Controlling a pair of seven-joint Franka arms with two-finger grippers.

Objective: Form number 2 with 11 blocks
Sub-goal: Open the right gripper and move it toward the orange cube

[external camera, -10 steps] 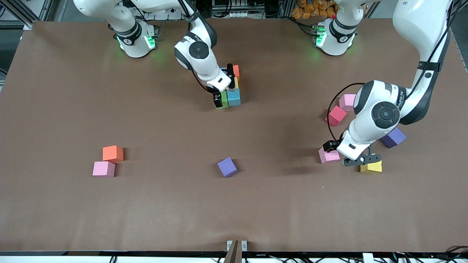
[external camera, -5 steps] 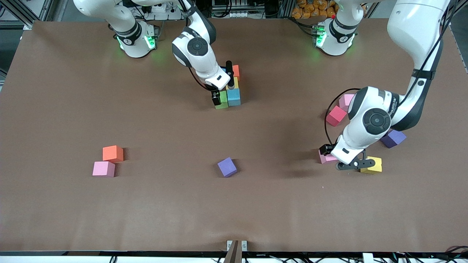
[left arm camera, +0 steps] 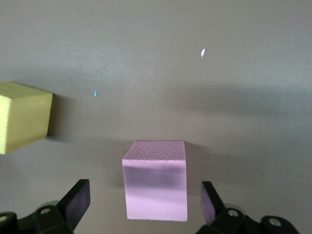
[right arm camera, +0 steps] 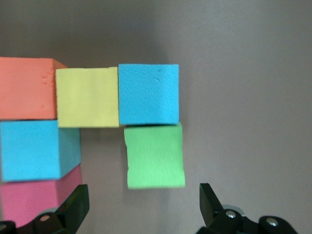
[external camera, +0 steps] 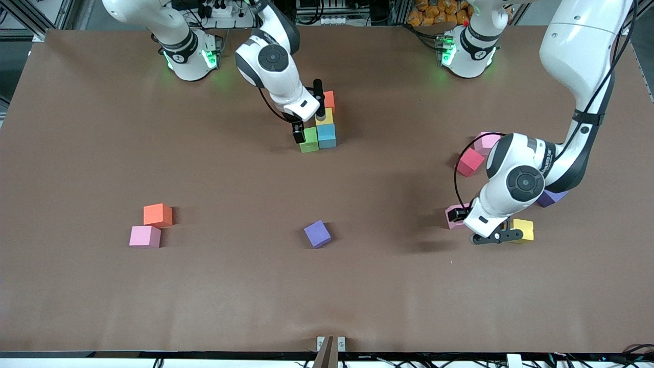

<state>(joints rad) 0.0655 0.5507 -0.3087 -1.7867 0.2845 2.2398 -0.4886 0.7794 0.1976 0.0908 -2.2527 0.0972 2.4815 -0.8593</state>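
Cluster of joined blocks near the right arm's base: green block (external camera: 309, 140) touching a light blue block (external camera: 327, 136), yellow block (external camera: 325, 118) and orange block (external camera: 329, 100) next in line away from the front camera; in the right wrist view, a second light blue block (right arm camera: 34, 150) and a pink-red block (right arm camera: 34, 200) beside them. Right gripper (external camera: 307, 115) over this cluster, jaws spread wide, empty, green block (right arm camera: 155, 156) just ahead of the gap.

Toward the left arm's end of the table from the cluster: pink block (external camera: 453, 216) between the wide-open, empty jaws of the left gripper (external camera: 488, 229), fingers apart from its sides; loose yellow block (external camera: 523, 229) just beside. Red block (external camera: 469, 162) and another pink block (external camera: 485, 141) near these.

Toward the right arm's end: orange block (external camera: 158, 215) touching a pink block (external camera: 144, 236). Nearer the front camera than the cluster: purple cube (external camera: 317, 234). Second purple cube (external camera: 549, 198) partly hidden under the left arm.
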